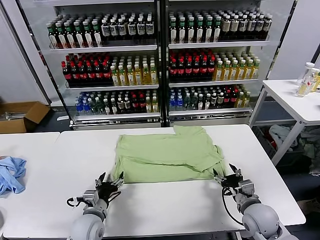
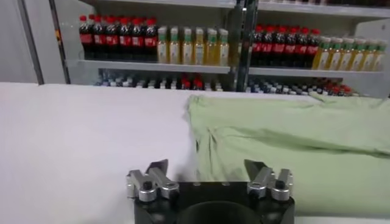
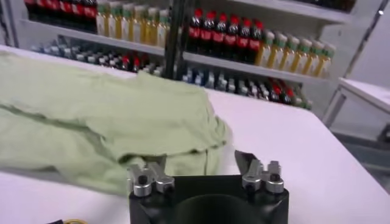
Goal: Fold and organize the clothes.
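Shirt: I see the light green shirt (image 1: 167,156) lying partly folded on the white worktop (image 1: 165,205), mid-width and toward the far half; no print shows on the upper side.
Long axis: It runs left to right across the worktop, with its near hem facing me.
Left hand: My left hand (image 1: 111,183) sits low on the near side, fingers spread and holding nothing, just beside the shirt's near-left corner.
Right hand: My right hand (image 1: 226,177) is released too, empty, touching or nearly touching the bunched near-right corner; I cannot tell which.
Key relation: The shirt lies straight ahead, on the far side of both hands, one corner per hand. The right looks slightly nearer its corner.
Next move, my guess: Pinch both near corners and pull the hem slightly toward me to straighten it, then let go.
Other cloth: A light blue cloth (image 1: 11,174) lies at the far left edge, well apart.
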### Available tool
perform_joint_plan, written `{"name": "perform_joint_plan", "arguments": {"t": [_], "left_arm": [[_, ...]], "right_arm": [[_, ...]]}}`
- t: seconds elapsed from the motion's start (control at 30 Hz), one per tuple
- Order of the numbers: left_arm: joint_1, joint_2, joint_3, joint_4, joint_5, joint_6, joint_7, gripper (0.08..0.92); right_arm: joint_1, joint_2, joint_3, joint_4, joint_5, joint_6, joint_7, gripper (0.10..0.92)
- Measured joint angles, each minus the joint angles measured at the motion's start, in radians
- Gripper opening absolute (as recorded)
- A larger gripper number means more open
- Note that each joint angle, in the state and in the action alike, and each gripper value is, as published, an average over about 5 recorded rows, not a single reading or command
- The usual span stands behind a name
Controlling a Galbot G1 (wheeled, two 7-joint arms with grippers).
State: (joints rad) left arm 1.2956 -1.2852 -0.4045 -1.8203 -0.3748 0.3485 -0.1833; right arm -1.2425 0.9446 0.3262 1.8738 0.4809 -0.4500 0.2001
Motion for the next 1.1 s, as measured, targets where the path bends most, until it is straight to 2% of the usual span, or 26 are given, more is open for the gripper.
{"name": "perform_joint_plan", "arguments": {"t": [0.07,0.17,0.83,0.93,1.1], "left_arm": [[0.004,-0.002,0.002,-0.002,0.004,0.003,-0.001,0.812],[0.007,-0.006,0.005,-0.002,0.008,0.003,-0.002,0.756],[0.041,-0.005,-0.007,-0.02,-0.021,0.004,0.022,0.177],[0.048,0.0,-0.014,-0.027,-0.044,0.003,0.026,0.111],[0.069,0.005,-0.029,-0.049,-0.077,0.003,0.03,0.088]], "right_arm": [[-0.003,-0.001,-0.001,0.001,0.009,-0.009,0.002,0.777],[-0.005,-0.003,-0.002,0.003,0.023,-0.018,0.003,0.696],[-0.053,-0.025,0.003,0.039,0.071,-0.024,-0.014,0.151],[-0.066,-0.031,0.01,0.054,0.074,-0.024,-0.016,0.129],[-0.106,-0.043,0.035,0.096,0.075,-0.025,-0.015,0.129]]}}
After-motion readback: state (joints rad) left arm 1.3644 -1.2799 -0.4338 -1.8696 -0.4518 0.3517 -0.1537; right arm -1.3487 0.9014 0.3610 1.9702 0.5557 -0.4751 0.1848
